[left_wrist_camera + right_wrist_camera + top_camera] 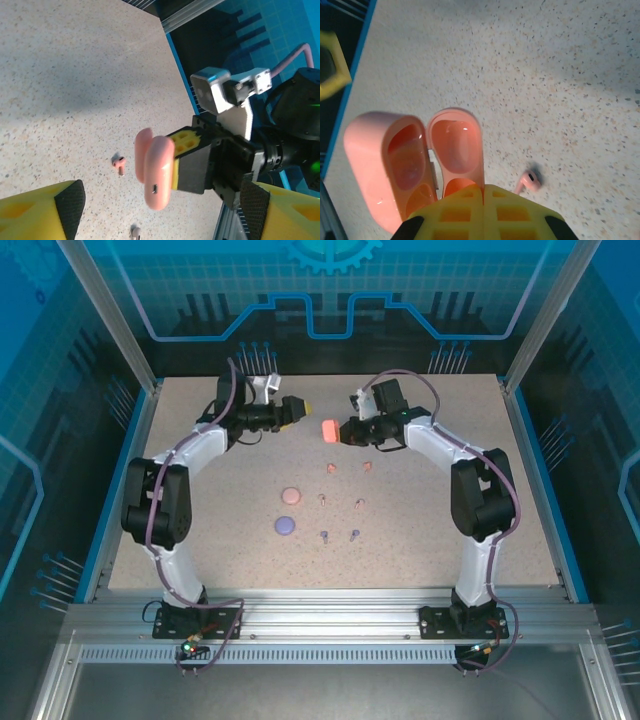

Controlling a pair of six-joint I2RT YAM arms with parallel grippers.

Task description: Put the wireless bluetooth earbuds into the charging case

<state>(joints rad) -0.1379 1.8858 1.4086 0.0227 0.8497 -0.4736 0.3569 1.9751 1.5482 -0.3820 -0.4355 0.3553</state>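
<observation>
"Right fingers (470, 215) first: what did you have in them?"

"I had them pinched shut on the coral case (375, 165), gripping the edge of one half, with the case swung open and lifted off the counter (560, 75). As I judged it, that was the point: one arm steadied the open case in the air so the other could take it."

"And the left fingers (35, 215)?"

"Spread wide with nothing between them, facing the case from the left, near it but not touching. Empty like that, I took them to be ready to take the case."

"So where were the buds?"

"I saw none in the open halves and none in either set of fingers. All six lay on the counter, nearer to me than the raised case. The coral earbuds (331, 468) were closest to it, then the pale pink pair (322, 499), and the purple pair (324, 535) nearest of all. From the right wrist, one coral bud lay on the counter just right of the shut fingers, apart from them."

"The other cases?"

"The pink case (291, 496) and purple case (285, 526) sat on the counter, left of their own buds and well apart from both arms."
</observation>
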